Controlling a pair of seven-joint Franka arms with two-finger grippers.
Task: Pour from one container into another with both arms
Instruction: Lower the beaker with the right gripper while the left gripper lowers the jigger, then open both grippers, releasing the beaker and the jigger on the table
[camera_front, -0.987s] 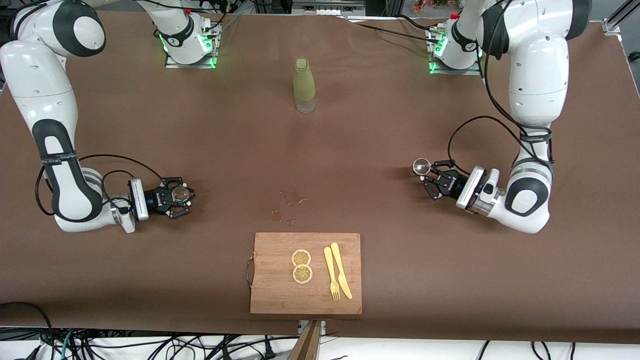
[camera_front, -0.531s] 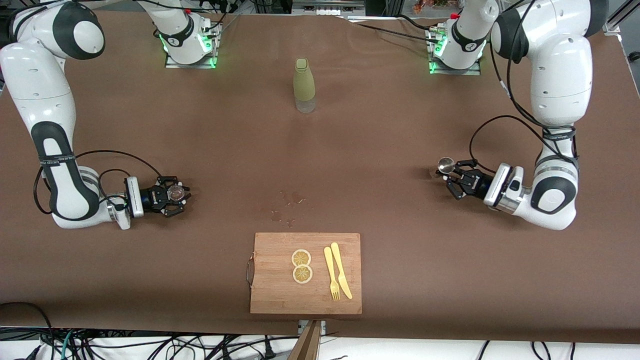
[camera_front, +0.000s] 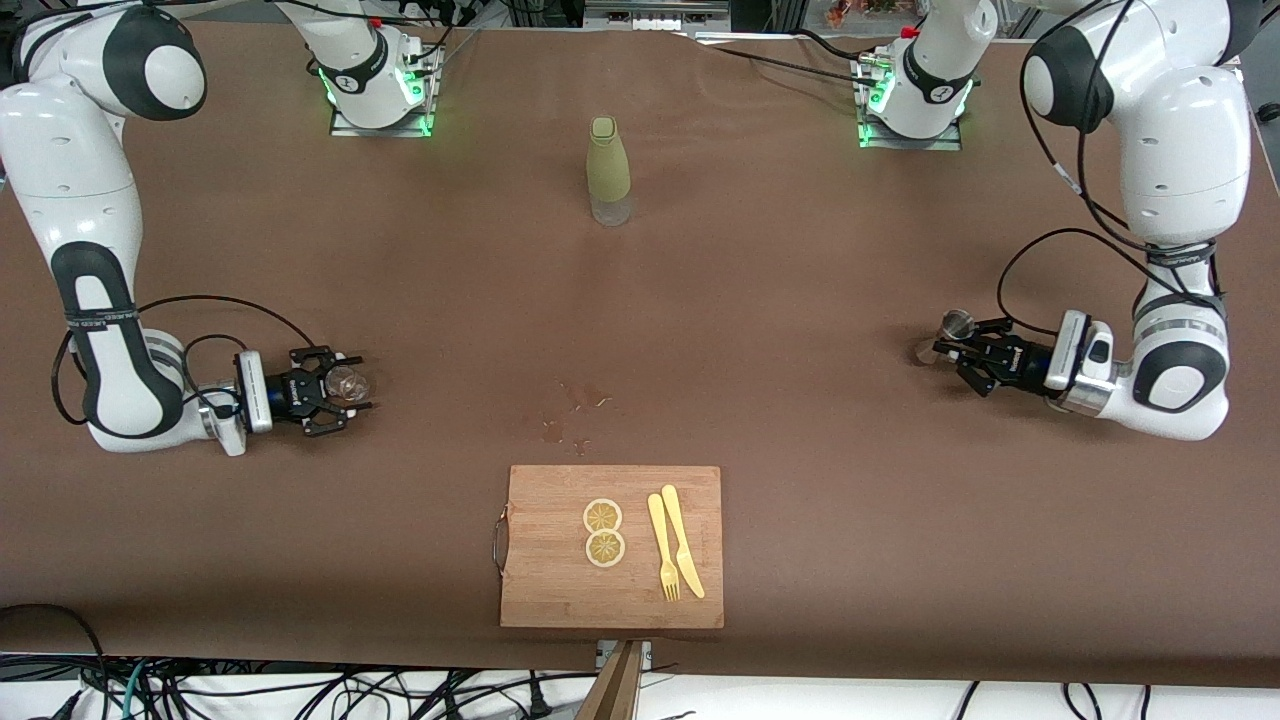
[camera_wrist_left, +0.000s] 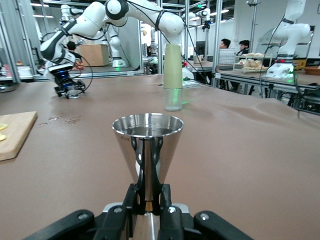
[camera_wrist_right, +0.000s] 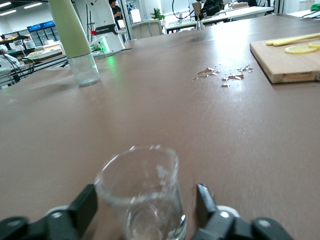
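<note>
A: How do both arms sit?

B: Each is folded low, forearm nearly level with the surface, wrist turned so the jaws point toward the middle. The left gripper is at the left arm's end, the right gripper at the right arm's end.

A: Are the left jaws holding anything?

B: Yes. They are pinched tight on the narrow waist of a steel jigger, which stands upright between them, its open cone on top. In the front view the jigger is at the jaws' tip.

A: And the right?

B: Its jaws are spread wide. A small clear glass stands upright on the surface between them, with a gap showing on each side, so nothing is gripped. From the front, the glass sits just inside the jaws.

A: What has changed over the last second?

B: The left arm has drawn the jigger outward toward its end of the surface. The right jaws were closed on the glass; now they have let go, and that arm has pulled back slightly.

A: Anything out ahead of the jaws?

B: A green bottle stands between the bases, and a cutting board lies toward the front camera.
</note>
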